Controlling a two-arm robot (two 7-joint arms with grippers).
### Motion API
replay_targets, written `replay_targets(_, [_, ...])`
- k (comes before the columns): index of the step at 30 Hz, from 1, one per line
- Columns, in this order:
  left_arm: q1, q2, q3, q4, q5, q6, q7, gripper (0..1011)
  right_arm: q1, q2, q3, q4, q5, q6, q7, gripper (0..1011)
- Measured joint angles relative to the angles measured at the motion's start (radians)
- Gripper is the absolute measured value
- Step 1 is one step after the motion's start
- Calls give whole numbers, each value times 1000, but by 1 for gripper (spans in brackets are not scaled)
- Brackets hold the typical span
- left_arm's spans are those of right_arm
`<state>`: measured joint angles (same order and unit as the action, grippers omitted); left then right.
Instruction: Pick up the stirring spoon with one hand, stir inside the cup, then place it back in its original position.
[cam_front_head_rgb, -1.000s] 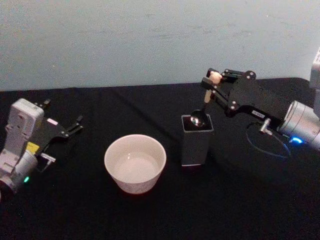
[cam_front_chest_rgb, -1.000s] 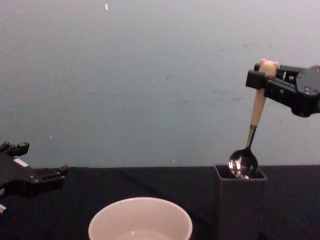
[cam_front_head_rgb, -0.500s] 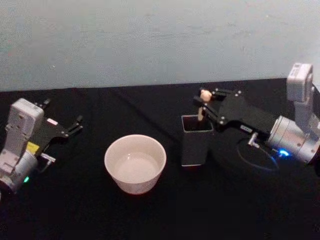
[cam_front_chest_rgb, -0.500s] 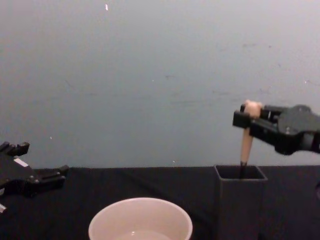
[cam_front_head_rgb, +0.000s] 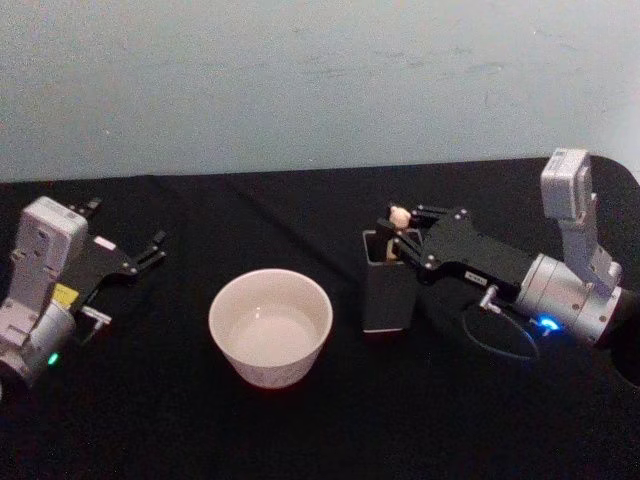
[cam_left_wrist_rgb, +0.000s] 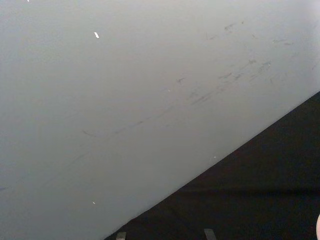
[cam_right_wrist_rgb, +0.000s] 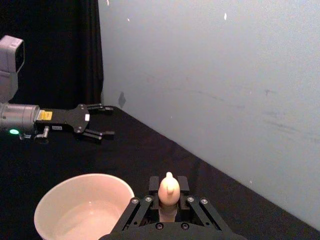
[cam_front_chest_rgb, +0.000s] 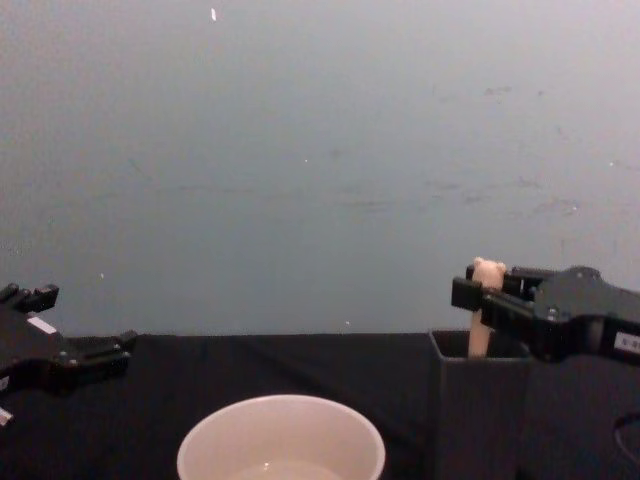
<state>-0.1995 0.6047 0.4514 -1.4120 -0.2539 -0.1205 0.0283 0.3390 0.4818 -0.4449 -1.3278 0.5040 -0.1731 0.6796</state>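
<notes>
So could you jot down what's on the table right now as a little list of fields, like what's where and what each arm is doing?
cup: cream-white cup, mid-table, standing apart from both grippers
stirring spoon: stirring spoon lowered into the dark holder, bear head above the rim
right gripper: right gripper shut on the spoon's top, over the holder
left gripper: left gripper open, parked at the table's left
table: black cloth

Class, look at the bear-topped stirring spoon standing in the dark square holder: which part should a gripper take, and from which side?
Grip the pale upper handle just below the bear head of the stirring spoon, coming in from the robot's right, as the right gripper does. The spoon stands nearly upright, its lower part sunk in the holder, so the top alone is reachable.
</notes>
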Motion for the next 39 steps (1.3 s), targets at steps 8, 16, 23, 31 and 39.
replay_targets(8, [0,0,0,0,0,0,0,1001,0,-8,-4,20,-7,8,-5,211])
replay_targets(16, [0,0,0,0,0,0,0,1001,-1,-11,-6,26,-17,9,-10,211])
replay_targets(23, [0,0,0,0,0,0,0,1002,-1,-11,-5,25,-15,9,-9,211])
replay_targets(31, [0,0,0,0,0,0,0,1002,-1,-10,-5,25,-13,9,-9,377])
replay_targets(39, [0,0,0,0,0,0,0,1001,-1,-10,-4,24,-13,8,-8,644])
